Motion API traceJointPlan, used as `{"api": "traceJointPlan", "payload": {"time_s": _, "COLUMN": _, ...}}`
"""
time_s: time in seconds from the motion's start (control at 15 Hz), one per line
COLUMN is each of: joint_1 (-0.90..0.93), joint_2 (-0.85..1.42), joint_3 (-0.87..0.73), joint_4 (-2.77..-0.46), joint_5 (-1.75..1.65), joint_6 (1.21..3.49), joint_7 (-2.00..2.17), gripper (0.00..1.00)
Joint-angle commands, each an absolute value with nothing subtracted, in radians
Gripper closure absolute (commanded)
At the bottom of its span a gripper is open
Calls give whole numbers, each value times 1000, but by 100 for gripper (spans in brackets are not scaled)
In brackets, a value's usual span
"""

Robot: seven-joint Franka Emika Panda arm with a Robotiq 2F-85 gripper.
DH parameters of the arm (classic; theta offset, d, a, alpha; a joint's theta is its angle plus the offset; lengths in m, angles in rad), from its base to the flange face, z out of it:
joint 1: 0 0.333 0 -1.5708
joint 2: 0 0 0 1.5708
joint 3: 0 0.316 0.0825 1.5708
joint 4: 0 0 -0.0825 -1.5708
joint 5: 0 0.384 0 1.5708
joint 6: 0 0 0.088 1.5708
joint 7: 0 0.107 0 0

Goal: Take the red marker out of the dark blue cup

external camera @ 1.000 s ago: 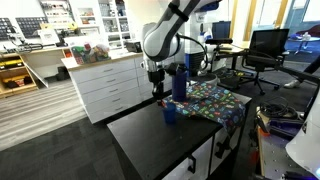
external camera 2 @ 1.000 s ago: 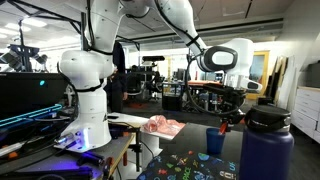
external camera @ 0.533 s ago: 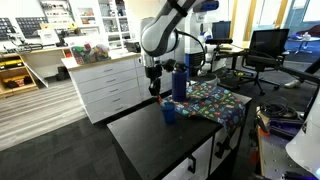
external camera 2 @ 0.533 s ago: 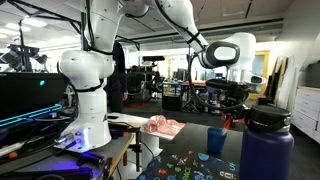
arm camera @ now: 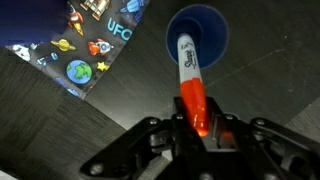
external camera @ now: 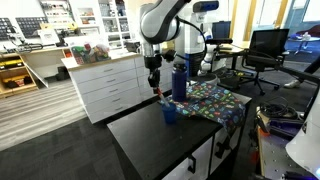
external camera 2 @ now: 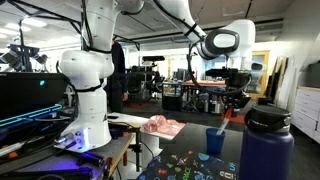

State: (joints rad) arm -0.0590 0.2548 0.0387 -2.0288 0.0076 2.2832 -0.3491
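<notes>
My gripper [arm camera: 193, 128] is shut on the red marker [arm camera: 192, 95], which slants down from the jaws. Its whitish lower end shows against the open mouth of the dark blue cup [arm camera: 215, 28] directly below. In both exterior views the gripper [external camera: 154, 86] [external camera 2: 230, 112] is raised above the cup [external camera: 169, 113] [external camera 2: 216, 141]. The marker [external camera 2: 227, 120] shows as a red cap under the fingers with a long whitish body below, its tip still inside the cup. The cup stands on the dark tabletop [external camera: 150, 140].
A tall dark blue bottle [external camera: 179, 82] [external camera 2: 266, 150] with a lid stands close beside the cup on a patterned space-print cloth [external camera: 215, 100] [arm camera: 95, 40]. White drawers [external camera: 110, 85] stand behind the table. A pink cloth [external camera 2: 162, 126] lies on a side surface.
My gripper has risen straight up with the red marker in it, drawing the marker partly out of the cup. The cup and bottle have not moved.
</notes>
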Motion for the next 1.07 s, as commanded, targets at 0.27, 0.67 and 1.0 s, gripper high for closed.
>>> {"api": "traceJointPlan", "payload": {"time_s": 0.27, "joint_1": -42, "joint_2": 126, "joint_3": 25, "joint_4": -2057, "joint_5": -22, "joint_6": 2197, "joint_7": -297, "gripper": 92}}
{"api": "traceJointPlan", "payload": {"time_s": 0.67, "joint_1": -37, "joint_2": 89, "joint_3": 24, "joint_4": -2059, "joint_5": -39, "joint_6": 2192, "joint_7": -272, "gripper": 92}}
{"api": "traceJointPlan", "payload": {"time_s": 1.0, "joint_1": -31, "joint_2": 92, "joint_3": 28, "joint_4": -2050, "joint_5": -39, "joint_6": 2190, "joint_7": -252, "gripper": 92}}
